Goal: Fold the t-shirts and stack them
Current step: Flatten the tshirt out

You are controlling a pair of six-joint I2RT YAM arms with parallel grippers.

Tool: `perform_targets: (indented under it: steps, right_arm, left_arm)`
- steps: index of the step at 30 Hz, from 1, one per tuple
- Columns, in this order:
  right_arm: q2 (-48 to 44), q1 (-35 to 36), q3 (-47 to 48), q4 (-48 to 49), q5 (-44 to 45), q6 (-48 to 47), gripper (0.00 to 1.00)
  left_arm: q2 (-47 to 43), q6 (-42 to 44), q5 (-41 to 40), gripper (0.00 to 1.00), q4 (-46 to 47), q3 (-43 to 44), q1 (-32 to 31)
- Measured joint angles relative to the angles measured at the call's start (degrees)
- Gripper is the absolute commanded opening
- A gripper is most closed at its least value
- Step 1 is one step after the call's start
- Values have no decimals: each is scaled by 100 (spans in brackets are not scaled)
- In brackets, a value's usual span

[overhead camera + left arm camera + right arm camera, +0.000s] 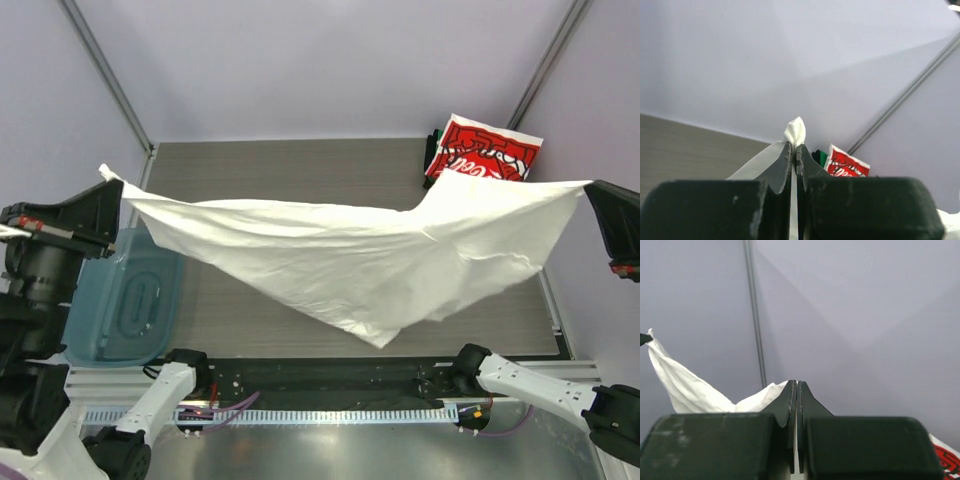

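Left gripper (118, 192): jaws pressed together on 1 corner of the white t-shirt (350, 265). In the left wrist view a small tuft of white cloth (795, 131) pokes out past the closed tips of the gripper (794, 148). Right gripper (592, 186): jaws likewise pinched together on the opposite corner. In its wrist view (796, 385) the cloth emerges on the left of the tips and runs off to the left (685, 385).

Table (280, 170): grey wood-grain surface, largely covered from above by the raised shirt.

White t-shirt: held in the air between the 2 grippers, spanning nearly the whole width of the table. The upper edge is pulled fairly taut from corner to corner with a dip near the middle. The lower part sags to a point towards the near edge, right of centre. Whether that low point touches the table cannot be told.

Teal bin (120, 300): translucent plastic, at the near left of the table, below the left gripper.

Folded stack: at the far right corner of the table, apart from the white shirt. The top item is a red t-shirt (483, 150) with white lettering, and a darker folded piece (432, 150) shows at its left edge, reading green in the left wrist view (820, 157).
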Motion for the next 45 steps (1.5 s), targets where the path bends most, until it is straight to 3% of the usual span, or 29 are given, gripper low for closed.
perform_targets:
  steps: [8,16,19,22,26,29,30,31,32,33,35,38,40,45]
  right_arm:
    - [129,-280,1123,105,-1021,-389,1]
    - [155,-293,1222,750,-1486,-741,1]
    - [264,-293,1045,968,-1213,-927,1]
    - [557,-267,542,1362,-293,-1322,1]
    - [1696,-459,-273,2151,1340,-1934,1]
    - [3467,-1458,-323,2339,1353,-1840,1]
    - [4129,-1818,-157,2304,1373,-1735,1]
    - [4822,-2044,85,2214,1353,-1655,10]
    - [5702,-2258,413,2079,1362,-1530,49]
    - [6500,-2409,807,1915,1408,-1379,67]
    - [7954,-2605,1537,1502,1458,-1202,95]
    - [8852,-2765,1499,918,1462,-966,99]
    - [8861,-2782,1132,688,1469,-791,99]
    - [7490,-2680,-278,931,1272,-81,99]
  left_arm:
    - [-170,-284,367,0,494,654,-13]
    - [-170,-448,463,0,1414,590,-13]
    - [-63,-566,437,0,1508,509,-13]
    - [291,-695,240,0,1410,420,-15]
    - [1213,-887,-420,0,1119,-223,-2]
    - [2385,-1054,-562,2,1117,-1228,179]
    - [2852,-1113,-535,7,1093,-1449,264]
    - [3598,-1165,-444,17,1102,-1617,378]
    - [4273,-1178,-372,38,1075,-1661,468]
    - [4929,-1152,-280,52,1047,-1657,549]
    - [6186,-1163,-94,66,852,-1641,667]
    - [6924,-1128,20,75,374,-1641,732]
    - [6806,-1117,57,77,306,-1694,737]
    - [5840,-1049,81,77,520,-1930,730]
